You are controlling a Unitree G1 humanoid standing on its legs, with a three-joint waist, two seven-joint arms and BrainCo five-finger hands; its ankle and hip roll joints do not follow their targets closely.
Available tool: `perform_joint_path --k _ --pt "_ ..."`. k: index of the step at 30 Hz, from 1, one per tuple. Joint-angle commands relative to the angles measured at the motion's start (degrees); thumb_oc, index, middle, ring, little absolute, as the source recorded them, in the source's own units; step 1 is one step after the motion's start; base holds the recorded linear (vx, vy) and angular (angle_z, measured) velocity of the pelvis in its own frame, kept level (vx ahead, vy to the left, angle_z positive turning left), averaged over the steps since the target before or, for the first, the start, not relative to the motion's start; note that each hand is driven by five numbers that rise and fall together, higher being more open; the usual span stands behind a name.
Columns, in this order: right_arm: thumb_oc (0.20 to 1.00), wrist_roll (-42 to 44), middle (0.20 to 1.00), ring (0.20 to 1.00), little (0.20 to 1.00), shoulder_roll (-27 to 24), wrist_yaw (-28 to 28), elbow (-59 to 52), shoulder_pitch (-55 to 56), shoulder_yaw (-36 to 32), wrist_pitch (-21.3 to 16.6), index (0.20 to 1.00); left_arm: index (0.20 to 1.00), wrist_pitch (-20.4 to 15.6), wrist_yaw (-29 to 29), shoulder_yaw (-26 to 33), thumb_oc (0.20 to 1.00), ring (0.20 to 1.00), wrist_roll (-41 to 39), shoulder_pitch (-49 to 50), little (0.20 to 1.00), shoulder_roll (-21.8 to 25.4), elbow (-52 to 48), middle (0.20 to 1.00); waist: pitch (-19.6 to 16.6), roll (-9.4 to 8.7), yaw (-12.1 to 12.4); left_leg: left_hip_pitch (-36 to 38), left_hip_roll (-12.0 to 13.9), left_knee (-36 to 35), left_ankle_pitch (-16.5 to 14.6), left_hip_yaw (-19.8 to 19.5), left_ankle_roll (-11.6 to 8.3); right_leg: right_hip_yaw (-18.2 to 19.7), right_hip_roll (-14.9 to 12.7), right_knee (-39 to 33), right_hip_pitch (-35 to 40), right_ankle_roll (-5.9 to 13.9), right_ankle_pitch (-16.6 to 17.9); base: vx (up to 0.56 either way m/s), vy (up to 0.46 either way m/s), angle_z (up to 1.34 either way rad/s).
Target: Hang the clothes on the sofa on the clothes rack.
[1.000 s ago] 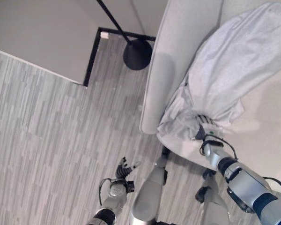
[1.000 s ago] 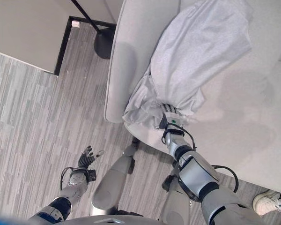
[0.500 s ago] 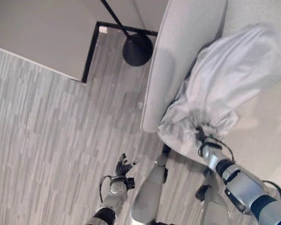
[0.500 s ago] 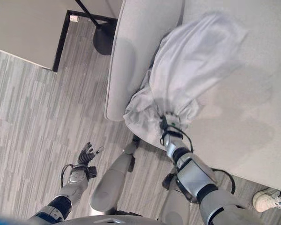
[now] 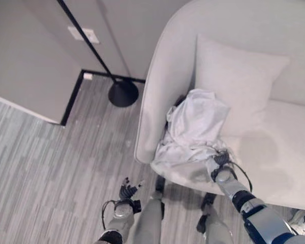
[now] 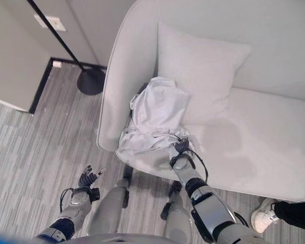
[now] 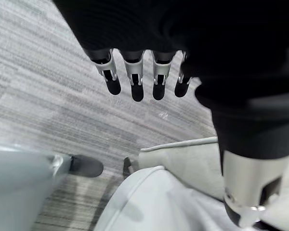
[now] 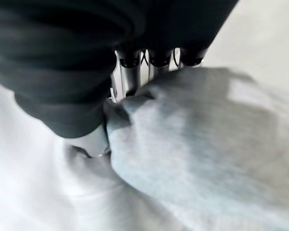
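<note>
1. The garment [image 5: 193, 127], a pale grey-white piece of soft, crumpled cloth, lies bunched on the front left corner of the sofa seat, its lower folds lying close to the seat's edge beside the armrest.
2. The right hand [image 5: 219, 163] sits at the garment's lower edge; in the right wrist view its fingers [image 8: 130, 72] curl into the cloth and a fold is bunched against the thumb, so it grips the fabric.
3. The fingertips are buried in the folds and cannot be made out.
4. The sofa [image 6: 274, 147] is light grey, with a rounded armrest and smooth upholstery; a square pillow [image 6: 198, 66] of the same tone leans against its back, just behind the garment.
5. The left hand [image 5: 126, 192] hangs low over the striped grey floor [image 5: 40, 168], well apart from the garment, with relaxed, spread fingers [image 7: 135, 82] holding nothing.
6. A thin black pole [image 5: 86, 43] slants down to a round black base [image 5: 123, 93] on the floor beside the armrest; its top is cut off.
7. A person's shoe [image 6: 262, 216] shows near the sofa's front.
</note>
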Motion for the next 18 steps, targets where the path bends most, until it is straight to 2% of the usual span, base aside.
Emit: perform_joint_path --k 1,3,5,8,11,18 --pt "0.200 6.61 0.200 0.200 0.200 -2.27 -2.12 -1.84 -2.52 -1.59 -5.22 0.200 1.000 0.11 0.25 -2.99 1.000 1.000 1.83 0.32 1.000 2.38 0.09 1.000 -1.71 -0.92 -0.41 0.70 5.33 -0.11 -3.01 1.34 -2.15 0.80 -6.33 1.00 4.88 5.45 -3.32 0.06 -0.002 -0.20" --pt "0.200 11.52 0.200 0.200 0.200 -2.20 -1.11 -6.18 -0.59 -3.47 -6.62 0.200 1.000 0.98 -0.39 -3.00 1.000 1.000 1.92 1.37 1.000 2.28 -1.62 1.000 -3.66 -1.44 -1.15 2.92 5.68 -1.63 -2.70 1.86 -2.06 1.10 -6.14 1.00 6.00 5.45 -3.60 0.08 0.001 -0.14" --pt "0.200 20.11 0.200 0.200 0.200 -1.35 0.50 -11.99 0.83 -5.34 -9.37 0.200 1.000 2.46 -1.19 -3.18 1.000 1.000 2.18 2.29 1.000 2.15 -2.14 1.000 -5.87 -1.92 -1.75 6.48 6.51 -3.10 -3.00 3.09 -2.08 2.05 -5.65 1.00 7.87 5.47 -4.11 0.08 0.007 -0.08" --pt "0.200 23.16 0.200 0.200 0.200 -1.38 1.43 -15.62 1.18 -6.16 -10.75 0.200 1.000 3.24 -1.88 -2.77 1.000 1.000 2.30 2.53 1.000 1.93 -1.47 1.000 -7.49 -2.33 -2.19 8.90 6.81 -4.08 -3.18 3.91 -2.08 2.66 -5.44 1.00 8.99 5.57 -4.39 0.07 0.009 -0.26" --pt "0.200 24.25 0.200 0.200 0.200 -3.39 2.92 -26.82 1.56 -7.04 -12.59 0.200 1.000 4.42 -2.61 -2.88 1.000 1.000 4.05 3.34 1.000 1.73 -1.72 1.000 -11.27 -2.94 -3.13 13.53 7.27 -5.70 -3.61 5.61 -2.00 4.24 -5.00 1.00 11.04 5.62 -4.92 0.10 0.020 -0.22" --pt "0.200 23.59 0.200 0.200 0.200 -7.16 2.81 -33.74 -2.94 -8.21 -13.16 0.200 1.000 4.96 -4.01 -3.66 1.000 1.000 5.87 4.52 1.000 2.67 -5.09 1.000 -13.77 -3.38 -3.62 17.57 7.77 -6.72 -4.27 7.27 -2.02 5.73 -4.53 1.00 13.06 5.70 -5.33 0.03 0.007 -0.14"
